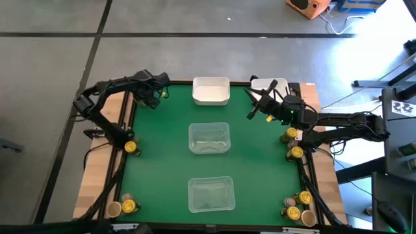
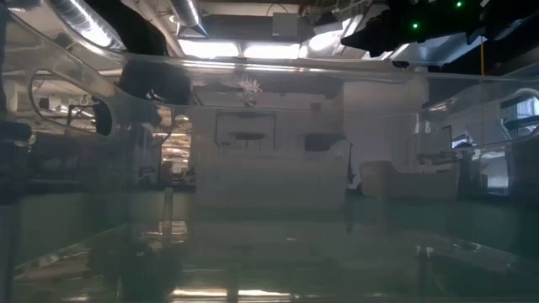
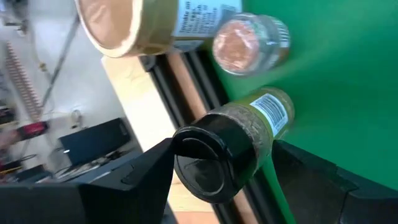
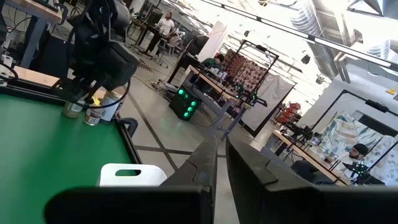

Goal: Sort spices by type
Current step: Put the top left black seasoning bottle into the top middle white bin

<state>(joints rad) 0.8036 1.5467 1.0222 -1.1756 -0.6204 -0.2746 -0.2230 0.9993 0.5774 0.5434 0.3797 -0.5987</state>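
This is a robotics lab or workshop, an open industrial hall. The right wrist view looks past the green desk (image 4: pixel 43 155) to a grey concrete floor (image 4: pixel 155 127), exposed ceiling ducting (image 4: pixel 311 18), metal-framed workbenches (image 4: pixel 305 149), a rack with green indicator lights (image 4: pixel 186 102) and people (image 4: pixel 166 25) at stations. From above, the floor shows large grey slabs (image 1: pixel 52 78). The low view is too murky to add much, perhaps ceiling strip lights (image 2: pixel 189 13).

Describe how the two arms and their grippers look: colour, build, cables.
Both arms are dark, near black, built of slim jointed links. The left arm has thin dark cables running along it. The right arm is the same make. The left gripper has two broad, flat black fingers with angular edges. The right gripper shows two long, tapering dark fingers.
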